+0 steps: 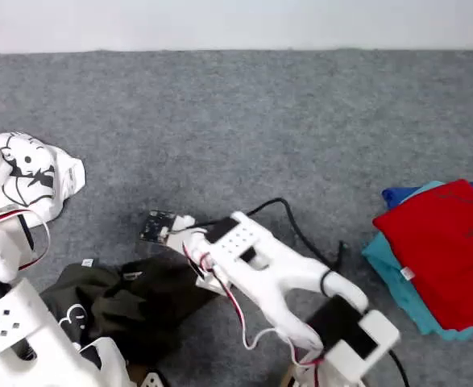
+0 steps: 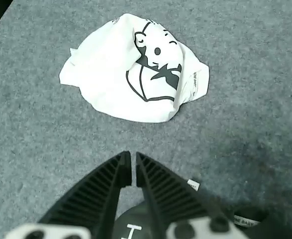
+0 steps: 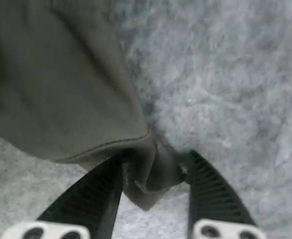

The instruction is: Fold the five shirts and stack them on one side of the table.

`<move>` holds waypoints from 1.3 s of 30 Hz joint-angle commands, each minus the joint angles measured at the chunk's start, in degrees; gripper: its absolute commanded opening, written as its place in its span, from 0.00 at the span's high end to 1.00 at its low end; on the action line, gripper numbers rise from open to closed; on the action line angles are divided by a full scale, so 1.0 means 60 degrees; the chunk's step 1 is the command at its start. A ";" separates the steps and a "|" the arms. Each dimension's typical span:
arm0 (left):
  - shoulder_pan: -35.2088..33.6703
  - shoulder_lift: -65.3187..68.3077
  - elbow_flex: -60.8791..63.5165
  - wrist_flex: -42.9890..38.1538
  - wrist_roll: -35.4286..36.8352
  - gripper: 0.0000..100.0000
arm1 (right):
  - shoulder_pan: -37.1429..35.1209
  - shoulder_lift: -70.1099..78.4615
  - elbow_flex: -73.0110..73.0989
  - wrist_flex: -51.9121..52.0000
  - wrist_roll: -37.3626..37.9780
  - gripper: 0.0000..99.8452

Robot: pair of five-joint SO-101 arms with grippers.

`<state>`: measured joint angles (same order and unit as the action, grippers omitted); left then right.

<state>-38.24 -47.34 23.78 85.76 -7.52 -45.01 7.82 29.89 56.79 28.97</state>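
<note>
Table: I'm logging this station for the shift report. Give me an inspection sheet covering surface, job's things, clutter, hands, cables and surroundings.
Surface: grey mat, carpet-like.
Job's things: white shirt crumpled at one side; dark shirt crumpled near the arms; red shirt folded on top of a teal shirt at the other side, with a blue shirt corner showing beneath.
Clutter: nothing seen.
Hands: left hand shut and empty, above the mat short of the white shirt; right hand closing on a fold of the dark shirt.
Cables: black cable loops above the mat by the right arm.
Surroundings: pale wall beyond the mat.
</note>
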 commanded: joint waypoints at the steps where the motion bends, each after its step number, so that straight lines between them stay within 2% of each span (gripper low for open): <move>1: -0.0059 0.0029 -0.0110 0.0015 0.0044 0.99 | 0.0125 0.1311 -0.0923 0.0725 0.0542 1.00; 3: -0.0059 0.0029 -0.0095 0.0015 0.0044 0.99 | 0.0286 0.1429 -0.1099 0.1062 0.0659 0.97; 7: -0.0059 0.0029 -0.0081 0.0015 0.0044 0.99 | 0.1253 0.0755 -0.1260 0.1355 0.0645 0.99; 18: -0.0059 0.0029 -0.0081 0.0015 0.0044 0.99 | 0.6440 -0.3289 -0.1158 0.2996 0.0850 0.99; 29: -0.0044 0.0044 -0.0066 0.0015 0.0044 0.99 | 0.9370 -0.3538 -0.0190 0.2718 0.1070 0.98; 32: -0.0044 0.0073 -0.0066 0.0015 0.0044 0.99 | 0.9853 -0.3582 -0.0161 0.2835 0.0952 0.88; 35: -0.0044 0.0103 -0.0051 0.0015 0.0059 0.99 | 0.9824 -0.3641 -0.0337 0.3348 -0.0088 0.79; 39: -0.0044 0.0088 0.0212 0.0000 0.0059 0.99 | 0.8886 -0.3641 -0.1158 0.4564 -0.0718 0.78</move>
<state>-38.24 -47.08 24.92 85.76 -7.52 12.04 -10.99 27.25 79.47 27.12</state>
